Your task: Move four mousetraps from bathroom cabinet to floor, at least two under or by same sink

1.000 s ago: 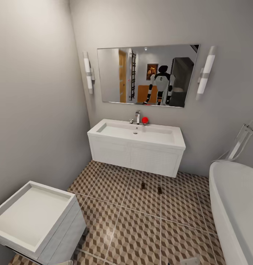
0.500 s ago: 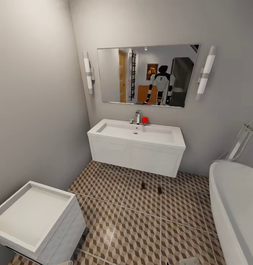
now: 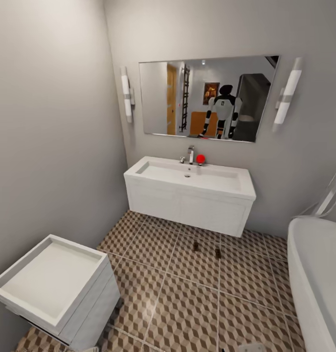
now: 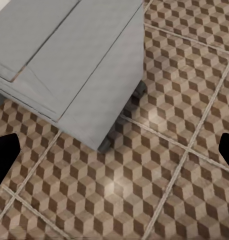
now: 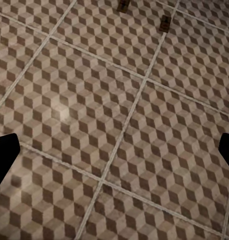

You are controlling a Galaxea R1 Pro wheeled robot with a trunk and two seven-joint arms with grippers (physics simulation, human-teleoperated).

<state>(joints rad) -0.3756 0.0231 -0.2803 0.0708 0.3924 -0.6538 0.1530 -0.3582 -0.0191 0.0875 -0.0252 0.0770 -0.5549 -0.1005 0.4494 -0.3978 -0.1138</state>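
2 traps lie on the floor (image 3: 187, 303) just in front of the sink (image 3: 190, 177), side by side and a little apart: the left trap (image 3: 195, 246) and the right trap (image 3: 217, 253). Both rest on the cube-patterned tiles, near the foot of the white vanity (image 3: 187, 208) that carries the sink, and neither touches it. In the right wrist view the same 2 show at the far edge of the tiles, left trap (image 5: 123, 6) and right trap (image 5: 165, 23).

The left gripper (image 4: 114, 150) hangs over the tiles beside a white drawer unit (image 4: 69, 55); its 2 dark fingertips (image 4: 4, 157) sit at the picture's opposite edges, spread wide with nothing between them. The right gripper (image 5: 114, 152) hangs over bare tiles, its fingertips (image 5: 4, 155) likewise spread wide and holding nothing.

In the head view the drawer unit (image 3: 57, 288) stands at the lower left against the wall. A mirror (image 3: 207, 98) above the sink reflects the robot, with a wall lamp on each side. A tap (image 3: 190, 154) and a red ball (image 3: 200, 159) sit at the sink's back edge. A white tub (image 3: 317, 278) fills the right side.
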